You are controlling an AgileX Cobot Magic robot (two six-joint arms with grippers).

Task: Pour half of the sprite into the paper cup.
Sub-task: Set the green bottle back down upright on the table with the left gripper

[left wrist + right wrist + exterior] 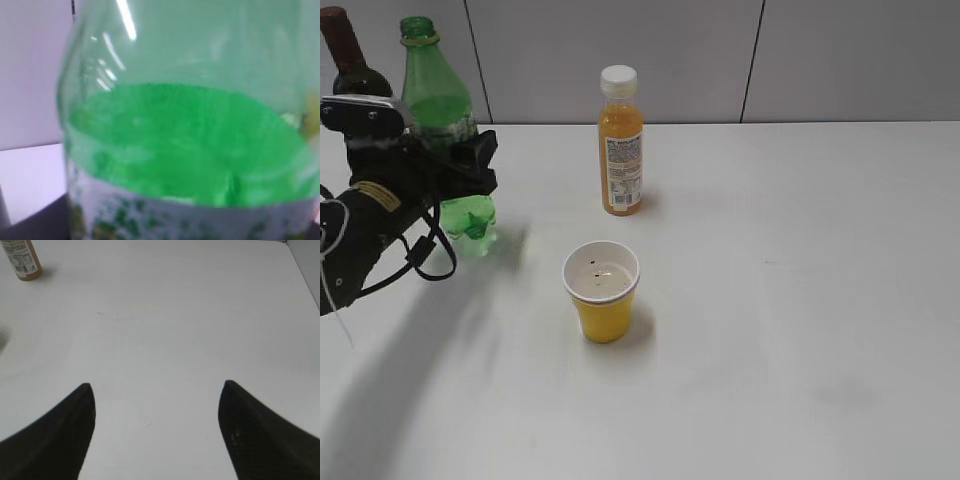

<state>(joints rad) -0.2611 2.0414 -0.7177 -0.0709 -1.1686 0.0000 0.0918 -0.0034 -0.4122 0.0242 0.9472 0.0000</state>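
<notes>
Left gripper [455, 160] clamped on the sprite bottle [438, 100] — setting it back down after the pour.
Sprite stands at ten o'clock, beside a wine bottle [350, 60]; yellow paper cup [602, 292] centre; orange juice bottle [620, 140] at twelve; right gripper [156, 432] jaws apart — holding nothing.

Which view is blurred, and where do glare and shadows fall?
Left wrist view: the tall transparent green plastic bottle fills the frame, blurred, with white glare streaks near its top. Exterior view: soft shadows beside the small yellow paper cup. Right wrist view: sharp, evenly lit.
</notes>
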